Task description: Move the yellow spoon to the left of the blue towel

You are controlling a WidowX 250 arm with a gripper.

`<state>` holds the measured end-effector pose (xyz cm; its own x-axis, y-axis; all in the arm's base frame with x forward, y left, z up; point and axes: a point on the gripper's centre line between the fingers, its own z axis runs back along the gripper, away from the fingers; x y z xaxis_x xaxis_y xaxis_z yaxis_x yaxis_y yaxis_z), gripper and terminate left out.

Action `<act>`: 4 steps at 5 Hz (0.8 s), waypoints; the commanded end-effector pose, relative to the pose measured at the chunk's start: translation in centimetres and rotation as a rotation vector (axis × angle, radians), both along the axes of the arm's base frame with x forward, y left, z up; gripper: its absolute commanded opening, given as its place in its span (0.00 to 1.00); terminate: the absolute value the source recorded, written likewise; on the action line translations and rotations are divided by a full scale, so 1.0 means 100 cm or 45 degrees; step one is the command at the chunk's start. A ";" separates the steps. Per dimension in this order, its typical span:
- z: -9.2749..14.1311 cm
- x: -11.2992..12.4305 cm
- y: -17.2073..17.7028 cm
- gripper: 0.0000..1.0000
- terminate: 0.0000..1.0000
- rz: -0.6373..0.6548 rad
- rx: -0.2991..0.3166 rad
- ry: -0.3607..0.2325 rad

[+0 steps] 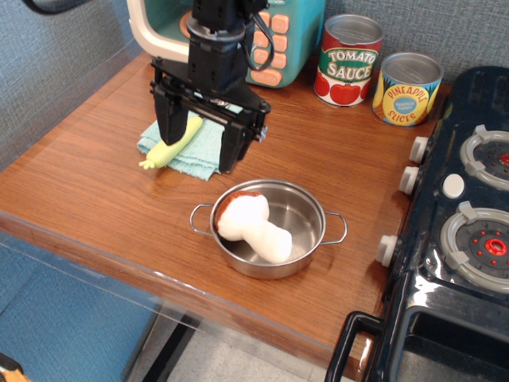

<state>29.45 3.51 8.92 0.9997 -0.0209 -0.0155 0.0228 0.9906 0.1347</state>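
Black gripper [198,150] hangs with jaws spread wide above the blue towel [200,149], the yellow spoon [172,142] lying beside its left jaw

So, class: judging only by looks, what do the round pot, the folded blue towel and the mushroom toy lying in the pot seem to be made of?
The round silver pot looks like polished steel: it shines and mirrors the toy. The folded blue towel seems to be terry cloth, matte and nubbly. The white-and-brown mushroom toy appears to be plush fabric, soft and fuzzy-edged, though its filling cannot be seen.
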 end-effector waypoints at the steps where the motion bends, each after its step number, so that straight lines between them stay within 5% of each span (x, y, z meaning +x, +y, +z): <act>1: 0.004 0.014 0.058 1.00 0.00 -0.087 0.036 -0.147; 4: -0.045 0.032 0.096 1.00 0.00 0.006 0.074 -0.033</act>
